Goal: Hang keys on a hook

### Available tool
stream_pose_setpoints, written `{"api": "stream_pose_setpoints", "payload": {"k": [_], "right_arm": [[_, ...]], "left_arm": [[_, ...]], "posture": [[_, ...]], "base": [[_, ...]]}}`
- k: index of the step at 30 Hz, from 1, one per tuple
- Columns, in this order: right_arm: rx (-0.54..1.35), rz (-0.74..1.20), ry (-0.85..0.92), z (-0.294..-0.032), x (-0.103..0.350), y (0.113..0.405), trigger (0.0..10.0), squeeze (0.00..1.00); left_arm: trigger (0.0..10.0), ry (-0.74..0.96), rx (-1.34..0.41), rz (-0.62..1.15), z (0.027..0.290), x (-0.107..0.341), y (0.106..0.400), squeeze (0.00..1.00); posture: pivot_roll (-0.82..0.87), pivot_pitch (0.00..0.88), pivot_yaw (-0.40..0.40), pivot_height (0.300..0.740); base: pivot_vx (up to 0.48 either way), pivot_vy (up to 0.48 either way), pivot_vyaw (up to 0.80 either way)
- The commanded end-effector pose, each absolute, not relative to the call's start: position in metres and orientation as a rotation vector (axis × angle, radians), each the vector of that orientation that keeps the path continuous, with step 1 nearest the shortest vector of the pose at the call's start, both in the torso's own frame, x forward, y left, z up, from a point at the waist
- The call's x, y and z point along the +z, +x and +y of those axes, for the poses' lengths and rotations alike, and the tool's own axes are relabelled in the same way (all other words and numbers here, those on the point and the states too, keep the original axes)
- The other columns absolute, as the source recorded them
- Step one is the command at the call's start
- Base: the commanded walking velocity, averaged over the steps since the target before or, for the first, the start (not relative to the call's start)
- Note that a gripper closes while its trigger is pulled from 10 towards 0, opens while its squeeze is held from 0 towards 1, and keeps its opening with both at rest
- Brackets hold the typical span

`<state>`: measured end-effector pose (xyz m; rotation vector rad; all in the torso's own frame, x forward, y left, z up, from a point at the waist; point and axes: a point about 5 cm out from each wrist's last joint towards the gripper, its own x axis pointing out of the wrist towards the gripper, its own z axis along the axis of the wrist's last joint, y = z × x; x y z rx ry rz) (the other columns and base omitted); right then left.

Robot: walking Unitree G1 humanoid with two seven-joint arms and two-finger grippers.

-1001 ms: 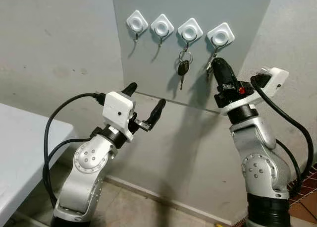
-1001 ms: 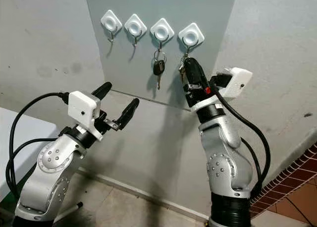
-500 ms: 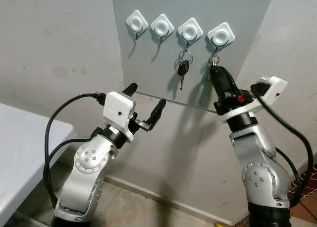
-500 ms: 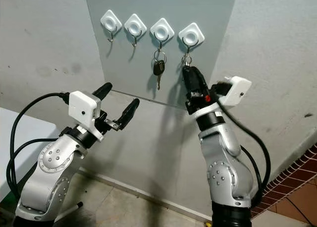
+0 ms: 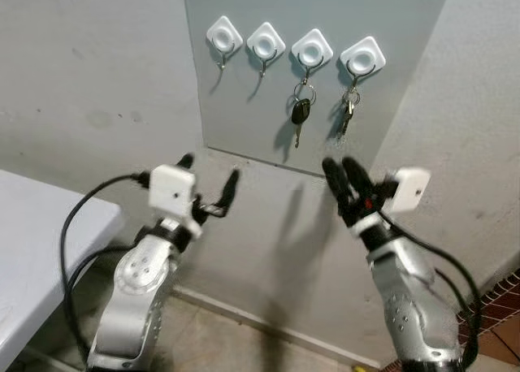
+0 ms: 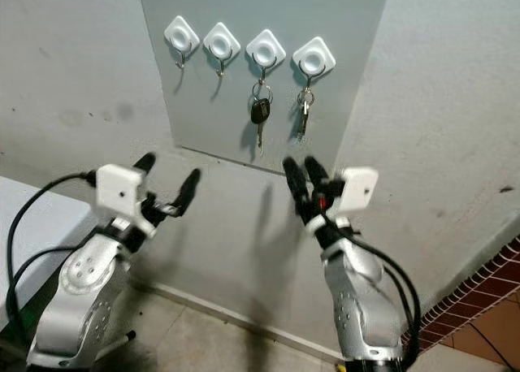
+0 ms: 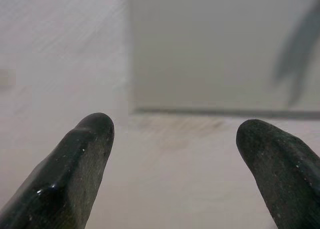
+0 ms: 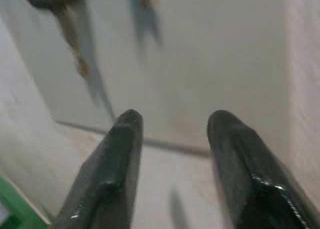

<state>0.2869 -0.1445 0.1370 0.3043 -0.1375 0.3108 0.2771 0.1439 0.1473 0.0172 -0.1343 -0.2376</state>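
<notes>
A grey panel (image 5: 252, 104) on the wall carries a row of white hooks. The small bunch of keys (image 5: 348, 109) hangs from the rightmost hook (image 5: 362, 58), free of any gripper. A black car key (image 5: 301, 111) hangs from the hook (image 5: 312, 49) beside it. The two left hooks (image 5: 224, 36) are bare. My right gripper (image 5: 340, 168) is below the keys and apart from them, open, with nothing between its fingers (image 8: 117, 159). My left gripper (image 5: 210, 167) is raised lower left of the panel, open and empty, its fingertips (image 7: 92, 134) pointing at the wall.
A white table (image 5: 32, 226) juts in at the left, close to my left arm. The wall bends back on the right (image 5: 471, 104). Red brick flooring (image 6: 496, 307) lies at the lower right. A black cable (image 5: 81, 234) loops from the left arm.
My right gripper has let go of the keys, opened, and dropped down away from the rightmost hook; the keys stay hanging. The left arm has sunk lower too.
</notes>
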Motion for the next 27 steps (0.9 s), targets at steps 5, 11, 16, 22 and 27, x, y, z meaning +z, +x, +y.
{"api": "stream_pose_setpoints", "payload": {"k": [5,11,16,22,27], "right_arm": [[0.264,-0.137,0.268,-0.151,0.124,0.285,10.0,1.0],[0.218,-0.091,0.217,-0.156,0.102,0.278,10.0,1.0],[0.224,-0.002,0.182,-0.156,0.074,0.27,10.0,0.0],[0.223,0.115,0.134,-0.159,0.039,0.261,10.0,0.0],[0.206,0.21,0.11,-0.165,0.014,0.252,10.0,0.0]], "left_arm": [[10.0,-0.035,-0.144,-0.121,0.159,0.131,0.274,0.0],[10.0,-0.093,-0.091,-0.084,0.168,0.111,0.266,0.0],[10.0,-0.066,-0.065,-0.03,0.174,0.083,0.258,0.0],[10.0,-0.012,-0.023,0.055,0.182,0.049,0.25,0.0],[10.0,-0.005,0.01,0.117,0.187,0.027,0.245,0.0]], "posture": [[-0.11,0.0,0.028,0.74],[-0.11,0.0,0.026,0.74],[-0.11,0.0,0.021,0.74],[-0.1,0.0,0.017,0.74],[-0.1,0.0,0.015,0.74]], "base": [[0.0,0.0,0.0],[0.0,0.0,0.0],[0.0,0.0,0.0],[0.0,0.0,0.0],[0.0,0.0,0.0]]}}
